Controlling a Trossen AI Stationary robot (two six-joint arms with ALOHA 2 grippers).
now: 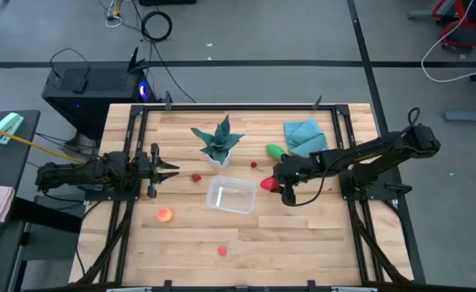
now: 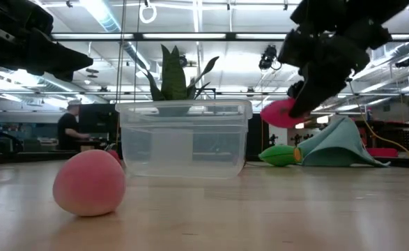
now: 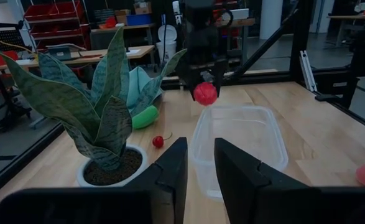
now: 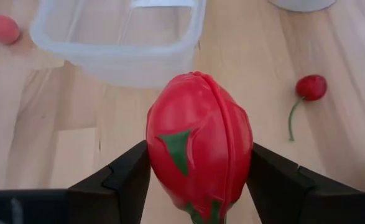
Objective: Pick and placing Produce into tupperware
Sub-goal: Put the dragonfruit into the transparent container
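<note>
My right gripper (image 1: pixel 275 185) is shut on a red toy fruit with green patches (image 4: pixel 198 149) and hangs just off the right edge of the clear tupperware tub (image 1: pixel 230 195). The tub stands open on the table's middle. My left gripper (image 1: pixel 171 169) is open and waits left of the tub, pointing at it. On the wood lie a green oval (image 1: pixel 276 151), a cherry (image 1: pixel 197 178), a small red piece (image 1: pixel 254 165), an orange-pink round one (image 1: pixel 165 215) and another small red one (image 1: pixel 222 251). My right gripper pinches the red fruit between its two fingers (image 4: pixel 123 177), one on each flank (image 4: pixel 158 155). The fingers slant down from the table's right side. In the low view the fruit (image 2: pixel 279 112) is lifted clear of the table, about level with the tub's rim.
A spiky potted plant (image 1: pixel 220 142) stands behind the tub, and a blue cloth (image 1: pixel 305 136) lies at the far right beside the green oval. Black rails (image 1: pixel 128 162) run along both sides of the table. Bare wood lies toward the near edge.
</note>
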